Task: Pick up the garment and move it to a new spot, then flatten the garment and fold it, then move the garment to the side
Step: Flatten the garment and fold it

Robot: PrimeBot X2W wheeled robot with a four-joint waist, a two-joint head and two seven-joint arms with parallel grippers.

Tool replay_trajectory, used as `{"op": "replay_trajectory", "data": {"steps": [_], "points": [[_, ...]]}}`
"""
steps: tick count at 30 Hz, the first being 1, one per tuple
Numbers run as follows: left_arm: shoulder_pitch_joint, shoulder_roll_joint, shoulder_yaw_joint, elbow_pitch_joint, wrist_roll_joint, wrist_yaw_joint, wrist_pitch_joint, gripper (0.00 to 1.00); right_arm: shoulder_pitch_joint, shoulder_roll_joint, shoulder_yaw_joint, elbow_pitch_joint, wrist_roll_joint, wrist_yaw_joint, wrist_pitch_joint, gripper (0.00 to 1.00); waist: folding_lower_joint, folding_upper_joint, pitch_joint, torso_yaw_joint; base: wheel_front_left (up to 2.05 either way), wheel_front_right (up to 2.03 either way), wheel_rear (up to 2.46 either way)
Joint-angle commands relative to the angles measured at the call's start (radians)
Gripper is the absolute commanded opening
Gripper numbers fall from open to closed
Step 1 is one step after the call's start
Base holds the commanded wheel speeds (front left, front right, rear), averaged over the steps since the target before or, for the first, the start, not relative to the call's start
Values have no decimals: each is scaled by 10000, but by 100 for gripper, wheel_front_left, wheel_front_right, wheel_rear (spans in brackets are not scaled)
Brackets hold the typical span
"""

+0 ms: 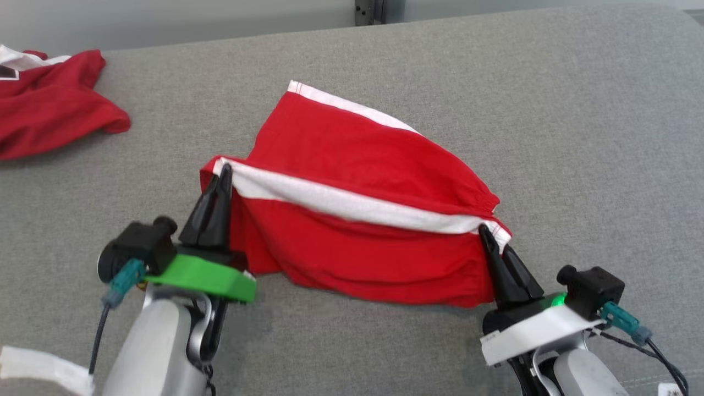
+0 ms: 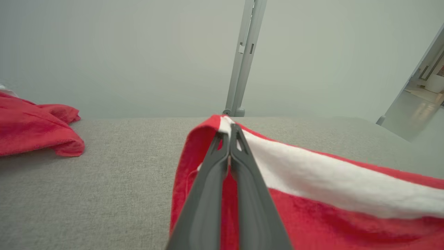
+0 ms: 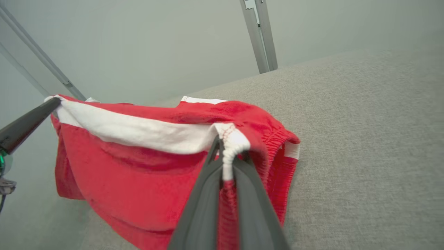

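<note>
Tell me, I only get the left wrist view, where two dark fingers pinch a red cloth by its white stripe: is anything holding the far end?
Observer: Yes. In the head view the right end effector is shut on the other end of the white stripe of the red shorts.
Operator: So is the whole thing hanging in the air?
Observer: No. Only the near side is held up; the far side lies on the grey fabric surface.
Operator: Which part of the shorts is over there?
Observer: The right wrist view shows a gathered elastic waistband right beside that end effector.
</note>
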Motion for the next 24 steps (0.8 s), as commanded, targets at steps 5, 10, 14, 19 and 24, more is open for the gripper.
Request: {"op": "replay_trajectory", "data": {"steps": [5, 10, 14, 19, 24], "points": [[-2203, 178, -274, 1975, 178, -37, 10, 0, -1078, 321, -210, 774, -189, 1, -30, 0, 0, 0, 1117, -611, 0, 0, 0], [-3771, 126, -631, 3534, 350, -35, -2, 0, -1620, 406, -382, 962, -135, 1, -32, 0, 0, 0, 1714, -855, 0, 0, 0], [-4695, 137, -729, 4377, 445, -38, -5, 0, -1915, 419, -265, 918, 185, 2, -32, 0, 0, 0, 2031, -1053, 0, 0, 0], [-5522, 131, -771, 5271, 666, -38, -7, 0, -2265, 417, -58, 1029, 332, 2, -32, 0, 0, 0, 2269, -1244, 0, 0, 0], [-6120, 131, -913, 6110, 881, -39, -8, 0, -2563, 418, 98, 1180, 425, 1, -30, 0, 0, 0, 2378, -1384, 0, 0, 0]]}}
